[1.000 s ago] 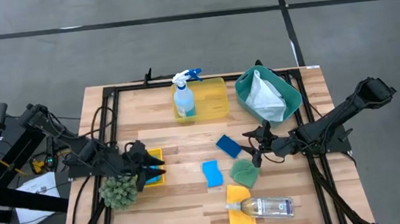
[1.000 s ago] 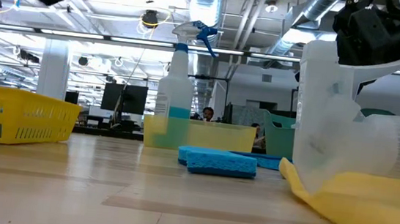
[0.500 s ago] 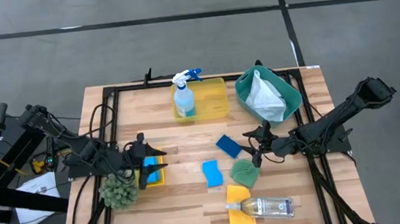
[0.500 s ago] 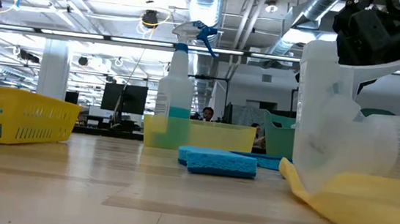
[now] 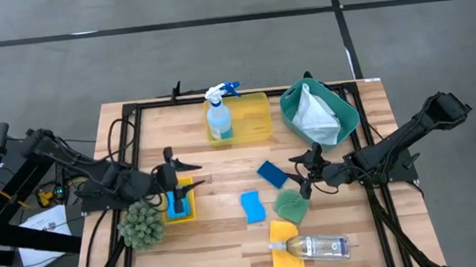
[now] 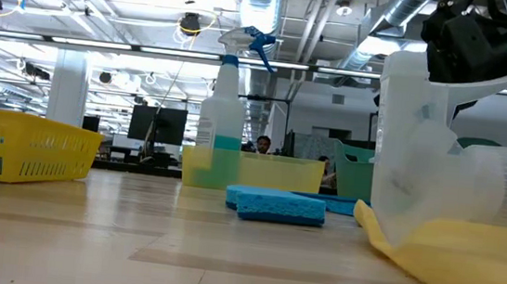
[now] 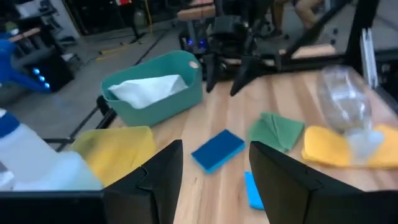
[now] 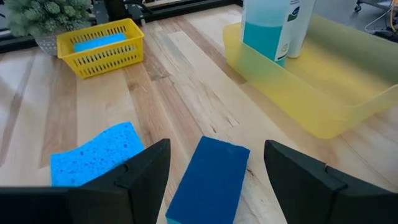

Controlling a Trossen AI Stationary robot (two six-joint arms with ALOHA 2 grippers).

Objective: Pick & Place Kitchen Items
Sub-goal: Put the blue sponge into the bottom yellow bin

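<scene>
Left gripper (image 5: pixel 191 173) sits at centre-left of the overhead frame, above the small yellow basket (image 5: pixel 180 200), fingers spread apart and nothing between them. Inside that basket lies a blue sponge (image 5: pixel 177 204), and the spiky green ball (image 5: pixel 141 225) rests just beside the basket, lower left. Over on the right, the right gripper (image 5: pixel 300 173) hovers at centre-right, jaws parted and empty, and its wrist camera looks at a slant towards the dark blue sponge (image 8: pixel 208 178) lying between its fingers' line of sight. A lighter blue sponge (image 5: pixel 252 206) lies near it, toward the lower middle, with the green cloth (image 5: pixel 290 205) just to its right. Down at the bottom centre, the clear bottle (image 5: pixel 319 247) lies on its side on top of the yellow cloth (image 5: pixel 283 237). Up at the top centre, the spray bottle (image 5: pixel 218 115) with blue liquid stands upright in the translucent yellow tray (image 5: pixel 252 119), a white bottle (image 8: pixel 300 25) standing right next to it. To the upper right, the teal bin (image 5: pixel 343 110) holds a white cloth (image 5: pixel 313 115).
</scene>
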